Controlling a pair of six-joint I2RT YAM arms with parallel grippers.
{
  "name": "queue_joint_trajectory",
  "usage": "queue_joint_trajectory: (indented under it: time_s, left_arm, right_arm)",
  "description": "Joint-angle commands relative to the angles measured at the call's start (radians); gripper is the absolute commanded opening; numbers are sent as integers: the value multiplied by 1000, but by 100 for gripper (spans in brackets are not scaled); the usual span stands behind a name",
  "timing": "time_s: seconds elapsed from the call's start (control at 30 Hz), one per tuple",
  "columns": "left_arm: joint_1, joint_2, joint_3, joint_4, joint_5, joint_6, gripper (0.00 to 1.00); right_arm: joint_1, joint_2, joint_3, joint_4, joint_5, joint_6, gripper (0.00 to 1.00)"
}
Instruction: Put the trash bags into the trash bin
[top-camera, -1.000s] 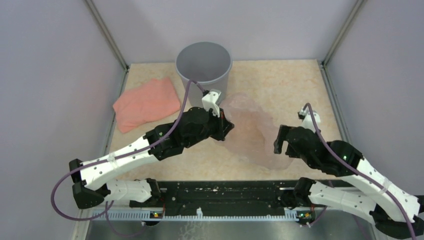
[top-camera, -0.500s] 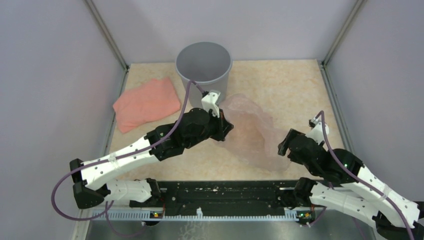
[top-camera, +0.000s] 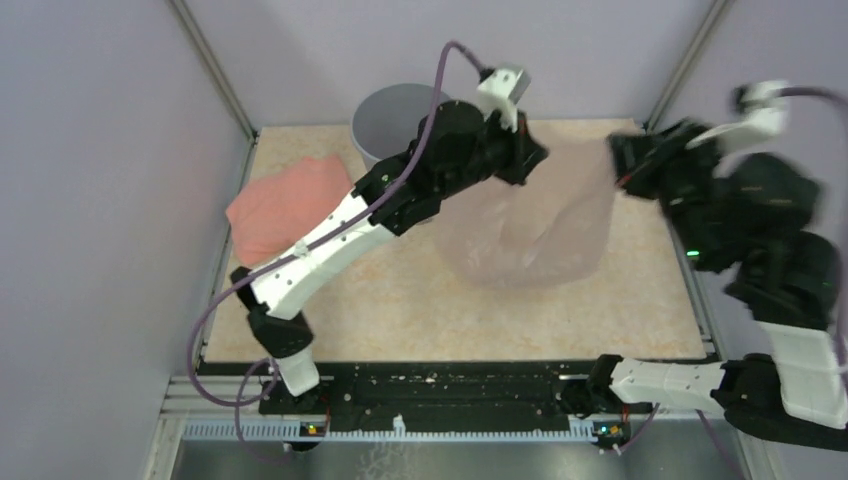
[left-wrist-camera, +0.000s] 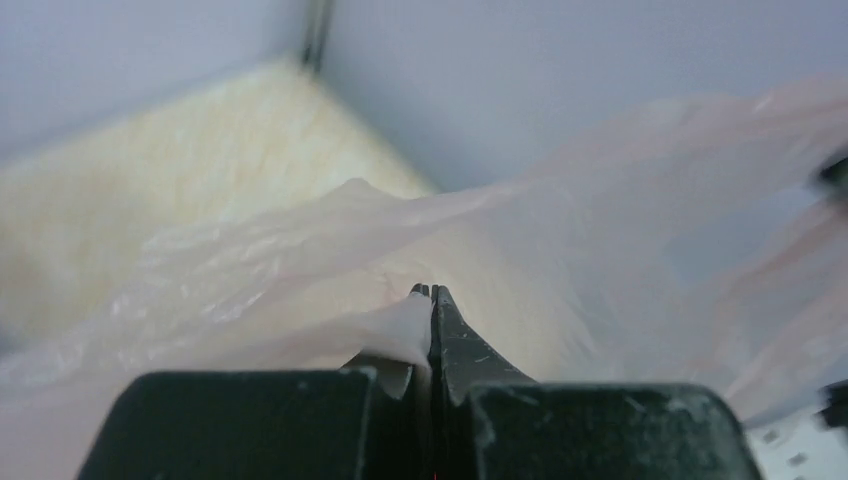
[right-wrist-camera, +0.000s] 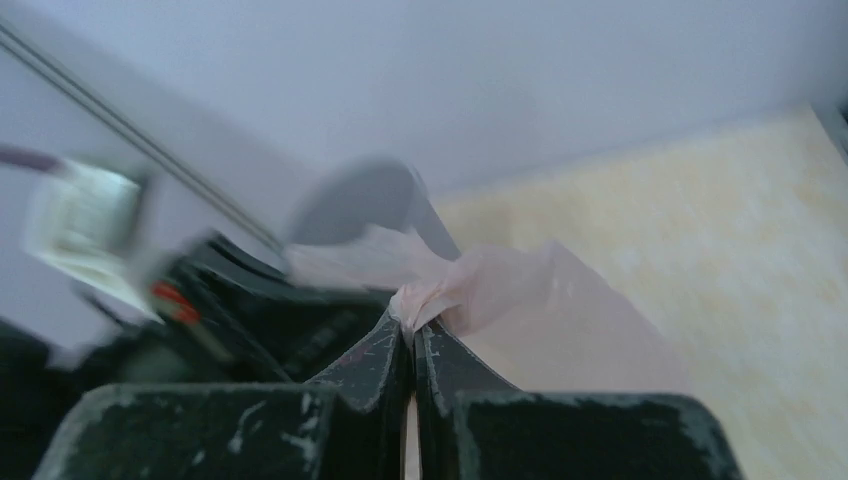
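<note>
Trash bag (top-camera: 530, 225), translucent pink, pinched by left fingers (left-wrist-camera: 458, 350), right fingers (right-wrist-camera: 450, 365)

Salmon-pink cloth (top-camera: 278, 205) on left of beige table (top-camera: 420, 310)

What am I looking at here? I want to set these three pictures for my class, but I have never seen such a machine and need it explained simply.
These are two robot arms, left and right, bolted to the near edge of a table. Each ends in a two-finger gripper. The wide picture looks down from above and behind them. The other two come from small cameras on the wrists, so each shows that arm's own fingers at the bottom. On the table lies a pink cloth, and a round grey bin stands at the back. The left gripper and the right gripper are each shut on an edge of a thin pale-pink plastic bag, which hangs between them beside the bin.
</note>
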Motion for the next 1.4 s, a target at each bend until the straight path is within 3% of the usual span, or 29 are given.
queue_joint_trajectory:
  time_s: [0.0,0.03,0.1,0.2,0.3,0.37,0.5,0.7,1.1,1.13,1.23,1.33,1.37]
  left_arm:
    - [-18,145,654,42,170,176,0]
    - [-18,123,597,83,166,189,0]
    - [-17,18,327,217,132,201,0]
    - [-5,-69,-2,293,34,183,0]
    - [25,-27,-205,222,-18,95,0]
    - [35,0,-344,212,7,34,0]
    - [30,-22,-521,213,86,-44,0]
    - [12,-144,-611,217,85,-54,0]
    - [9,-260,-567,273,85,-48,0]
    - [9,-261,-554,270,87,-45,3]
    - [9,-274,-512,261,87,-26,23]
    - [11,-288,-470,241,66,11,46]
    - [11,-291,-453,232,53,25,59]
  right_arm:
    - [5,61,488,338,-46,-472,0]
    - [4,59,498,364,-80,-484,0]
    - [3,26,399,401,-117,-477,0]
    - [3,-74,24,425,-64,-398,0]
    - [3,-144,-421,392,-17,-162,0]
    - [-5,-151,-721,370,-86,66,0]
    - [-13,-158,-911,328,-248,253,0]
    - [-14,-231,-678,188,-210,173,0]
    - [-13,-77,-209,18,-89,-29,0]
    - [-13,-63,-181,14,-84,-42,0]
    - [-13,-27,-110,9,-61,-91,0]
    - [-14,14,-38,3,-3,-152,0]
    - [-14,29,-13,10,19,-178,0]
